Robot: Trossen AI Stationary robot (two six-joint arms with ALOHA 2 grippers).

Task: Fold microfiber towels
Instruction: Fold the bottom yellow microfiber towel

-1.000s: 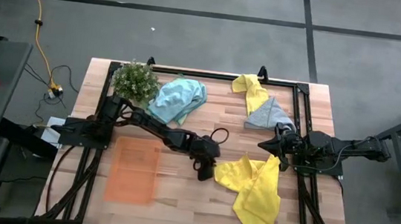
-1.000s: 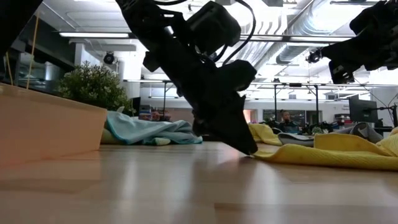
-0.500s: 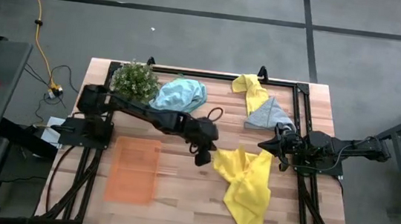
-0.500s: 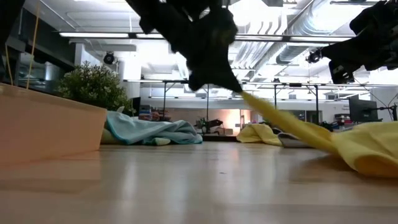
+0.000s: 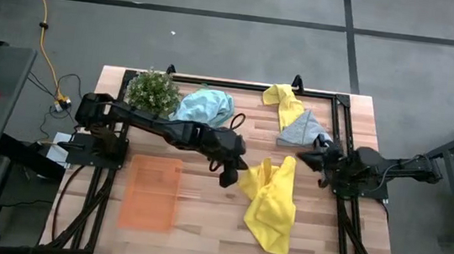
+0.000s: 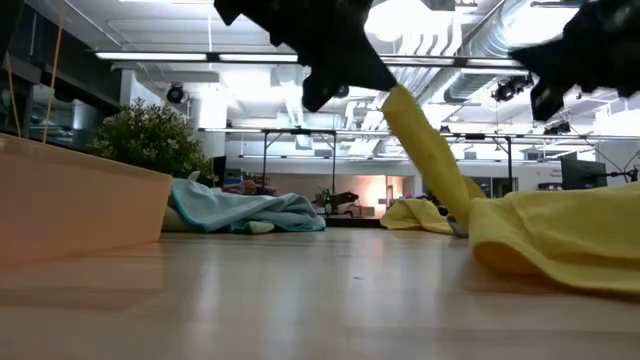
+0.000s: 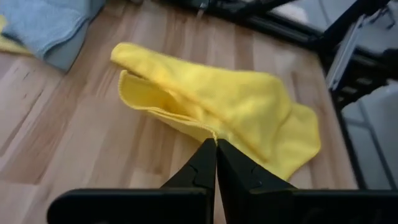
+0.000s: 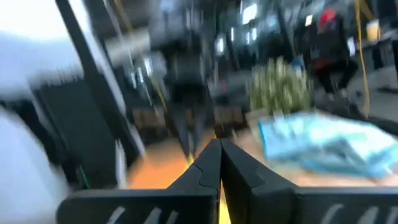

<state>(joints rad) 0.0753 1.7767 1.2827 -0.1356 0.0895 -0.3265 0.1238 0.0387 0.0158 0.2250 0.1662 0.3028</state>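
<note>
L gripper (image 5: 234,175) is pinched on an edge of the yellow towel (image 5: 273,208), lifting it near table centre; rest of the cloth trails on the wood toward the R side. R gripper (image 5: 311,160) moves above the R part of the table, fingers pressed together, holding nothing. Blue towel (image 5: 204,108), grey towel (image 5: 301,128) and a 2nd yellow (image 5: 283,99) lie at the far side. To do this well: lift slow, keep the pinch on the hem, let the bunched cloth hang out flat before laying it over.
</note>
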